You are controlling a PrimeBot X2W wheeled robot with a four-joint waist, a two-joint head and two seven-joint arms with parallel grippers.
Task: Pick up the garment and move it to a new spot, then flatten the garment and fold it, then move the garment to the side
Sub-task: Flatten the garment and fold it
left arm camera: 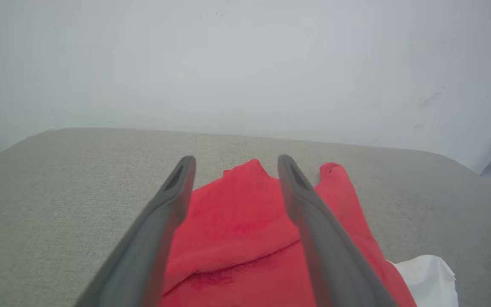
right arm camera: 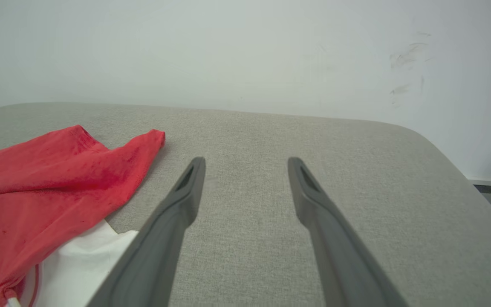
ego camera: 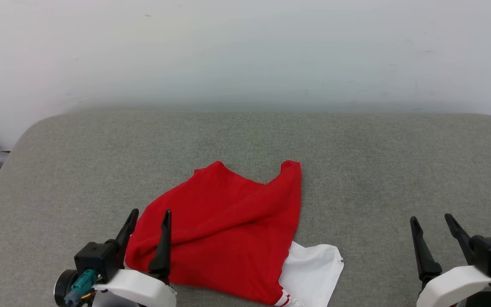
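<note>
Left gripper (ego camera: pixel 151 212), fingers apart, hangs at lower left over the red edge, likely lining up a pick; right gripper (ego camera: pixel 430 217), also spread, moves at lower right. Grey cushion (ego camera: pixel 245 136) carries the garment (ego camera: pixel 224 230), crumpled lower centre, white section (ego camera: pixel 313 268) poking out.
</note>
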